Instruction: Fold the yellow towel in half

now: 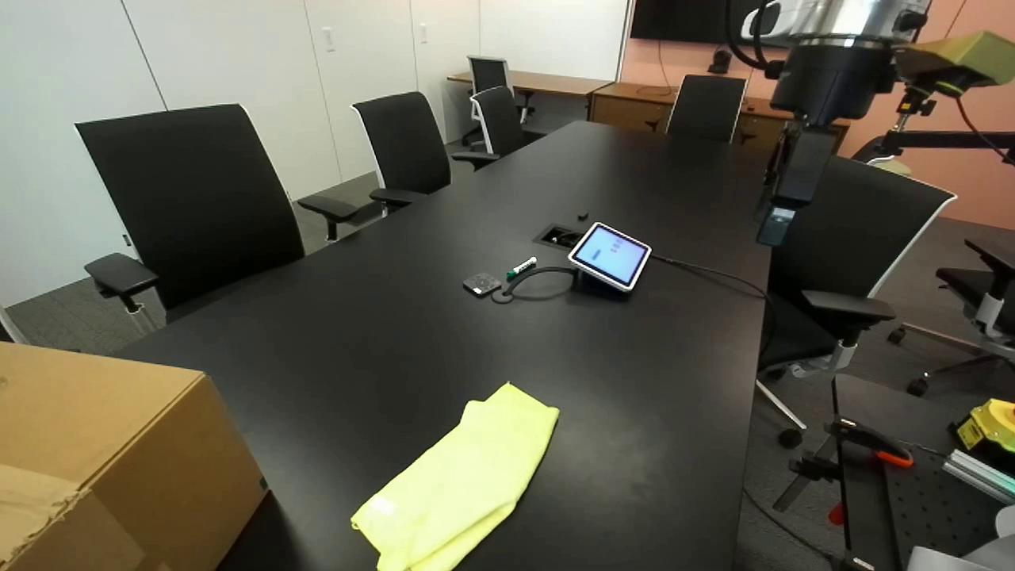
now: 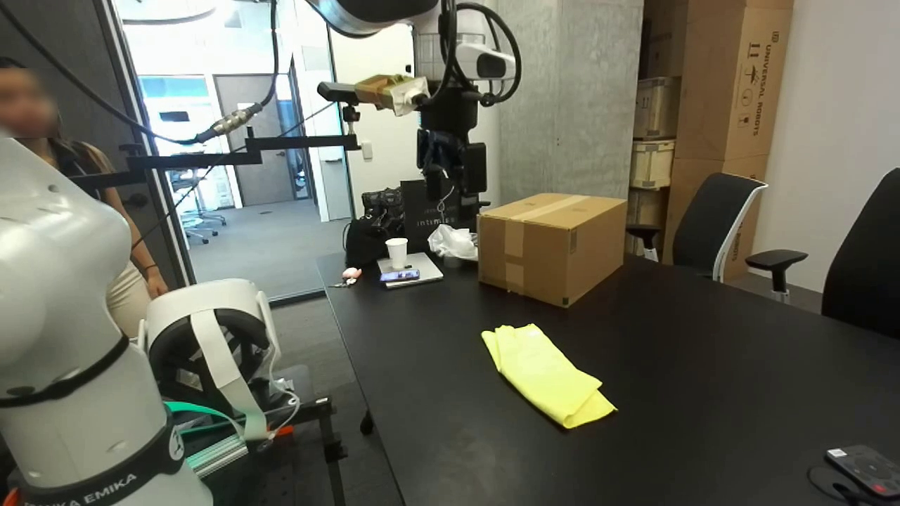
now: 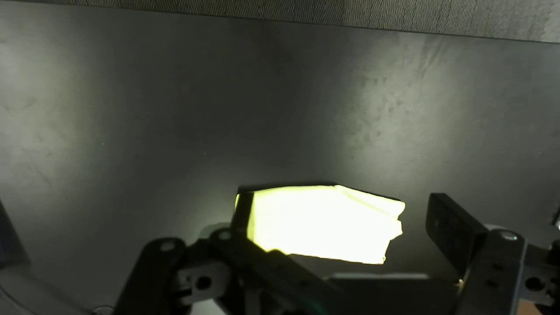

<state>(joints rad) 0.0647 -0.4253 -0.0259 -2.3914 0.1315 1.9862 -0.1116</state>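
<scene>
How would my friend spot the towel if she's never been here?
Find the long black table first. On it stands a brown box; the towel lies near the box, not touching it. It's bright yellow, creased cloth, while the box is brown with straight edges.

Oblong yellow cloth towel (image 1: 468,476) and tan rectangular cardboard box (image 1: 131,460) both clipped at bottom in an exterior view.

Towel (image 1: 468,476) plain yellow; tabletop (image 1: 642,468) black; box (image 2: 545,253) tan; tool (image 3: 341,208) black; carpet (image 3: 302,11) grey, patterned.
</scene>
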